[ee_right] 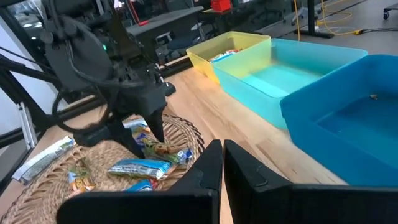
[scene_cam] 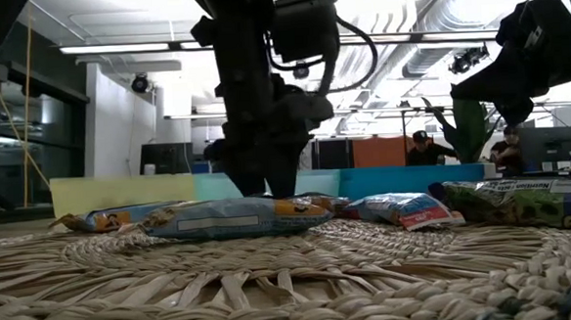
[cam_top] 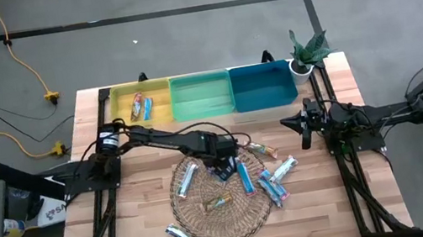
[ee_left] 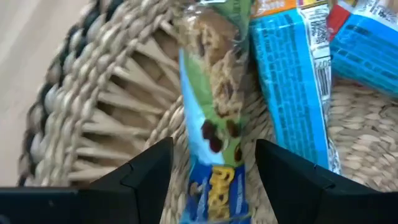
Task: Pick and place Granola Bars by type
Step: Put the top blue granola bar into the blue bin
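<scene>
We see the left gripper (cam_top: 224,170) reaching low over the round woven wicker mat (cam_top: 211,221) that lies near the front middle of the light wooden worktop (cam_top: 360,197). Its two dark fingers (ee_left: 143,177) are spread wide, one on each side of a green-and-blue wrapped granola bar with a cookie picture (ee_left: 214,143), which lies flat on the mat's far part; we cannot see either finger touching the wrapper. Just beside that bar lies a bright blue wrapped bar (ee_left: 292,93). More wrapped bars are scattered over the mat and off its right edge, among them a blue one (cam_top: 245,177) and a silvery one (cam_top: 284,168), and another silvery one (cam_top: 183,236) lies off the mat's front left rim. Along the worktop's far edge stand three trays touching side by side: a yellow plastic tray (cam_top: 157,89) holding a few bars, a green plastic tray (cam_top: 201,96), and a blue plastic tray (cam_top: 262,87). The right gripper (cam_top: 305,127) waits above the worktop's right side, its fingers (ee_right: 205,171) pressed together.
</scene>
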Robot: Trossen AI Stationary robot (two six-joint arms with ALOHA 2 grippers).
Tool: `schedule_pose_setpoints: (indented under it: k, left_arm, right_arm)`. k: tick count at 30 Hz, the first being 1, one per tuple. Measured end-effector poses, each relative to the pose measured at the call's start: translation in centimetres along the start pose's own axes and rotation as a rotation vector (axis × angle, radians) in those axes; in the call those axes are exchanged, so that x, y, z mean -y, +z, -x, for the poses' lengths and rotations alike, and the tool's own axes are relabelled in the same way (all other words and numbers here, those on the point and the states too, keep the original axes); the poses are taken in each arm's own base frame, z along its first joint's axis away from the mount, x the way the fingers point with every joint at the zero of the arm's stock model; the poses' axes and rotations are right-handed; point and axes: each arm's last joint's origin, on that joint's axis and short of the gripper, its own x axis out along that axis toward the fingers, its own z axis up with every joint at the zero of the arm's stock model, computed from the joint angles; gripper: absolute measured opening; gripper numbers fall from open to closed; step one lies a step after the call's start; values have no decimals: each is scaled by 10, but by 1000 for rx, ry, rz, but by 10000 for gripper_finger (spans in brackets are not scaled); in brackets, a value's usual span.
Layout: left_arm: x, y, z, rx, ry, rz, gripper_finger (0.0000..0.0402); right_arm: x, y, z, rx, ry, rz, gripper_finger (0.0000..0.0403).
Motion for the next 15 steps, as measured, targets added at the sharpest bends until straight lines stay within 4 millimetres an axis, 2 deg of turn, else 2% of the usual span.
schedule_pose_setpoints:
  k: [5,15]
  left_arm:
    - [0,0,-1,-9,-3,-10,211]
    - [0,-1,0,-11,-6,-14,119]
  right_arm:
    - [0,0,0,0,0,0,0]
    - [0,0,0,0,0,0,0]
